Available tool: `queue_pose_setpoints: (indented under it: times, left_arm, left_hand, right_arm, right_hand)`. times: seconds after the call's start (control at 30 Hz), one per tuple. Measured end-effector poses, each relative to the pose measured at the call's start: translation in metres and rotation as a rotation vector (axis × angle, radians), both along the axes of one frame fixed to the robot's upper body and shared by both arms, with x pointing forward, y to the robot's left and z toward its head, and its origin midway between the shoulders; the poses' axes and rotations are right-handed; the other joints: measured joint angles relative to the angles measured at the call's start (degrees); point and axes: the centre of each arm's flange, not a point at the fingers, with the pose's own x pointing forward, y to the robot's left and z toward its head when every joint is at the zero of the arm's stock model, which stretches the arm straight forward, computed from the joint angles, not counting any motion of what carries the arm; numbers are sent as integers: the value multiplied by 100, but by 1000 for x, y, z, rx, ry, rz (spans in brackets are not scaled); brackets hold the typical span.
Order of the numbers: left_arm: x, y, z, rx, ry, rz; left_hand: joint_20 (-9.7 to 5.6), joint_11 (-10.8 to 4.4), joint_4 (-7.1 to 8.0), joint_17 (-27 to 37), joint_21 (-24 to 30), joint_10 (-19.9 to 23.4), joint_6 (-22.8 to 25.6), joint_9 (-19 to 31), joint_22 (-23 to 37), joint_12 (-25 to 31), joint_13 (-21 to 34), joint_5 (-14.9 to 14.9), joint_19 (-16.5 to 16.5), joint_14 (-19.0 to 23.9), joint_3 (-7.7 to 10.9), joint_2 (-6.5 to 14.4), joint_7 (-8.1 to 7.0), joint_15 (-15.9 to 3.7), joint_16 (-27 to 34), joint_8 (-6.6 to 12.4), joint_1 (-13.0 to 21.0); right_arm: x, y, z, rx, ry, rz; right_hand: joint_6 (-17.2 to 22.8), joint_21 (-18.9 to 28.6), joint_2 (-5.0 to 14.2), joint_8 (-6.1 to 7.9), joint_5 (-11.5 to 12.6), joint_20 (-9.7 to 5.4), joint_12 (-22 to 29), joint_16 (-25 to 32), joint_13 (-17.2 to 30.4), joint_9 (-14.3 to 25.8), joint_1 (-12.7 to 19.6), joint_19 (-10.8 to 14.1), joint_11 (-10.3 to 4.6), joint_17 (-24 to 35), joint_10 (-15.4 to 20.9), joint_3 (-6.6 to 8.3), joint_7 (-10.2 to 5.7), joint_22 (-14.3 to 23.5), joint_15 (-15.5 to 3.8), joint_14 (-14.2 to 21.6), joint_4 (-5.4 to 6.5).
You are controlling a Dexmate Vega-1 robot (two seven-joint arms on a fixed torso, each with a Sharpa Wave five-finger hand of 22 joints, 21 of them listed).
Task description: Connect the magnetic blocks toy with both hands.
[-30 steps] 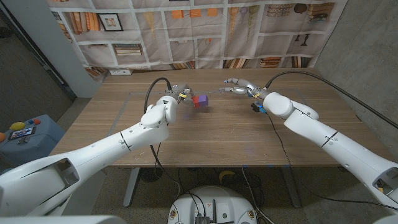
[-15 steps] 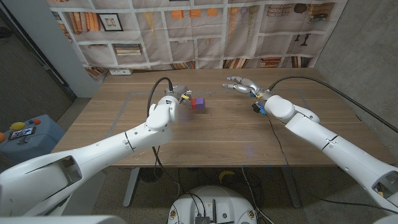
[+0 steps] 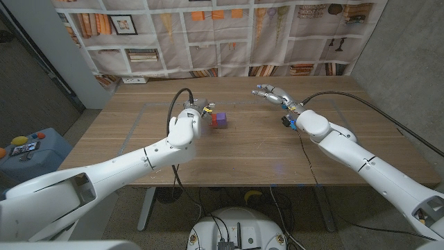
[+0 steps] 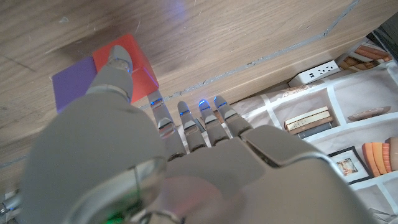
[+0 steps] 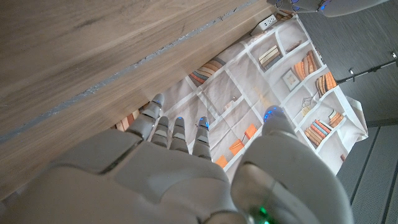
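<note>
Purple/red magnetic blocks (image 3: 220, 119) sit joined on the table (image 3: 250, 149), toward far edge, same spot as before. Left hand (image 3: 199, 111) beside them, thumb touching; grasp: can't tell. Right hand (image 3: 272, 94) released, fingers spread, has drifted nearer far edge.

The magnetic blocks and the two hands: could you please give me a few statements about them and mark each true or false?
1. The red and purple blocks lie joined on the table. True.
2. The right hand holds a block. False: it holds nothing, its fingers apart.
3. A finger of the left hand touches the red block. True.
4. The blocks lie nearer the right hand. False: they lie by the left hand.
</note>
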Motion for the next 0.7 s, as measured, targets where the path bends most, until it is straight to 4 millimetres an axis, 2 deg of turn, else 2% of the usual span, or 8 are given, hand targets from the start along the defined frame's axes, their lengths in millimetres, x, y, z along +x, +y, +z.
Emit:
queue_pose_setpoints:
  times: [0.1, 0.23, 0.6, 0.7]
  left_arm:
    - [1, 0, -1, -3, 4, 4]
    - [3, -1, -6, -5, 12, 9]
    - [7, -2, -15, -12, 36, 20]
    - [7, -1, -15, -16, 39, 21]
  left_hand:
    - [0, 29, 0, 0, 0, -29, 0, 0, 0, 0, -22, 0, 0, 0, 0, 0, 0, 0, 0, 0, 0]
    - [2, 29, 0, 0, 0, -28, 0, 0, 0, 0, -27, -4, 2, 0, 0, -1, 0, 0, 0, 0, -1]
    - [2, 29, 0, -27, 0, -69, 0, 0, 0, 0, -80, -5, 3, -31, 0, -2, 0, 31, 0, -24, -2]
    - [-6, 49, 0, -27, 0, -92, 0, 0, 0, 0, -102, -6, -29, -62, 0, -2, 0, 0, 0, -57, -2]
  right_arm:
    - [0, -1, -1, 13, 2, 3]
    - [0, -1, -1, 32, -1, 8]
    - [-1, -1, -1, 56, -3, 12]
    - [0, -1, -2, 56, -2, 11]
  right_hand:
    - [31, 0, 85, 0, 0, 0, 0, 0, -11, 0, 83, 0, 0, -24, 0, 0, 31, 0, 0, 0, 0]
    - [92, 0, 135, 0, 0, 1, 0, 0, -25, 0, 28, 0, -2, -24, 1, 15, 30, 0, 0, 0, -15]
    - [163, 0, 135, 0, -21, -39, 0, 0, -24, 1, 28, 40, -61, -50, 63, 31, 1, 1, -40, 41, -31]
    - [204, 0, 135, 0, -21, -38, 0, 0, -52, 1, 28, 40, -32, -50, 93, 31, 0, 1, -40, 41, -31]
